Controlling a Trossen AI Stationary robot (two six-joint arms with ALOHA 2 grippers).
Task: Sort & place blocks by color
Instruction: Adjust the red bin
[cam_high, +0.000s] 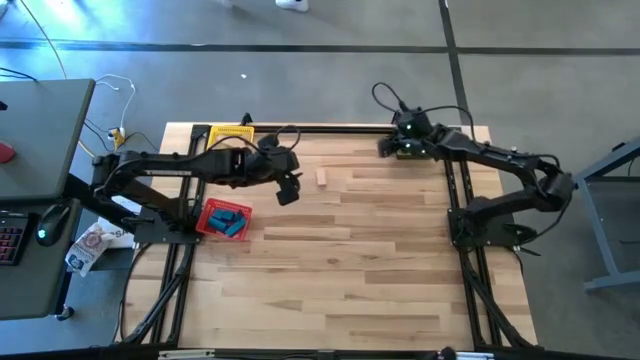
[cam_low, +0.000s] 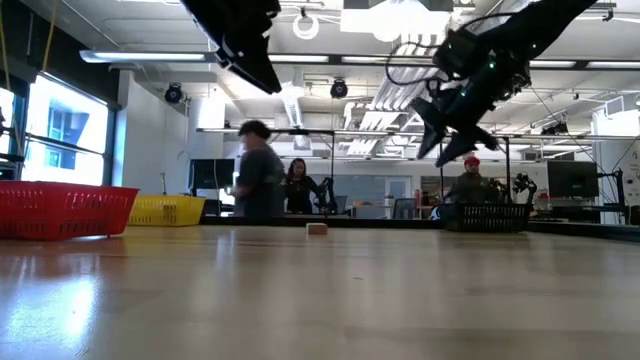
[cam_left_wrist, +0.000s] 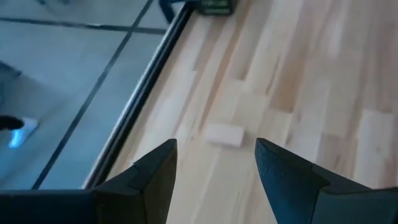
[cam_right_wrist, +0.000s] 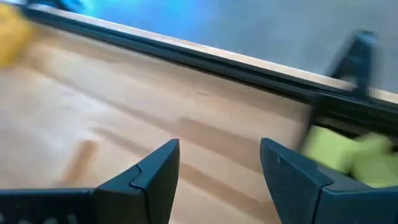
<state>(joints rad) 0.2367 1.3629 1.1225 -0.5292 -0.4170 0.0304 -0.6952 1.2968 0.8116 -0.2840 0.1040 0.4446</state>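
A grey floor (cam_high: 330, 25) surrounds the table; people (cam_low: 262, 170) stand under bright ceiling lights (cam_low: 410, 18).

Left arm reaches in from the left side, extended across the far half of the surface. Its tool (cam_high: 288, 188) hangs raised above the surface, fingers (cam_left_wrist: 155, 171) spread apart with nothing between them. Right arm is bent at the elbow on the right side, forearm stretched toward the far right corner. Its tool (cam_high: 385, 147) is raised, tilted downward, fingers (cam_right_wrist: 158, 165) parted and holding nothing. Both wrists sit well clear of the surface.
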